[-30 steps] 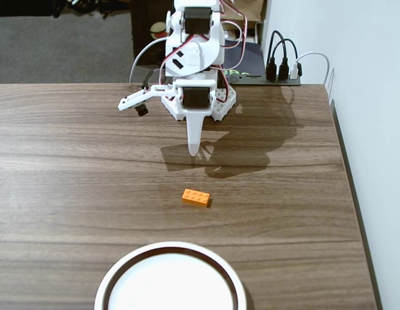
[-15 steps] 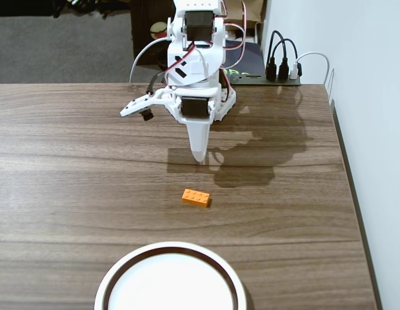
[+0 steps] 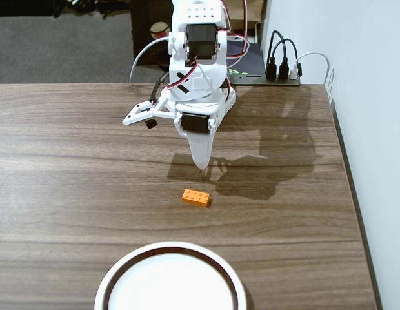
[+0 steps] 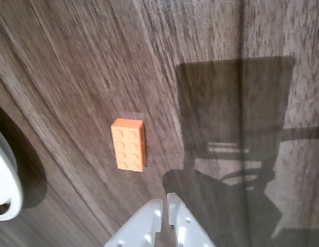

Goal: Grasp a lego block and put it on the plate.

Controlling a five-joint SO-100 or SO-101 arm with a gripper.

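A small orange lego block (image 3: 196, 197) lies flat on the wooden table, studs up; the wrist view shows the lego block (image 4: 129, 144) just ahead of the fingertips and a little left. My white gripper (image 3: 202, 165) hangs tip-down above the table, behind the block and apart from it. In the wrist view the gripper (image 4: 165, 198) has its two white fingers pressed nearly together with nothing between them. The white plate (image 3: 169, 252) with a dark inner ring sits at the table's near edge, partly cut off; a piece of the plate (image 4: 6, 191) shows at the wrist view's left edge.
The arm's base (image 3: 199, 97) stands at the table's far edge. A black power strip with plugs (image 3: 280, 71) lies at the far right. A white wall (image 3: 368, 129) runs along the table's right side. The arm's shadow (image 3: 258, 174) falls right of the block.
The arm has leaned forward and the gripper tip has moved closer to the lego block, slightly to the right. Block and plate have not moved.
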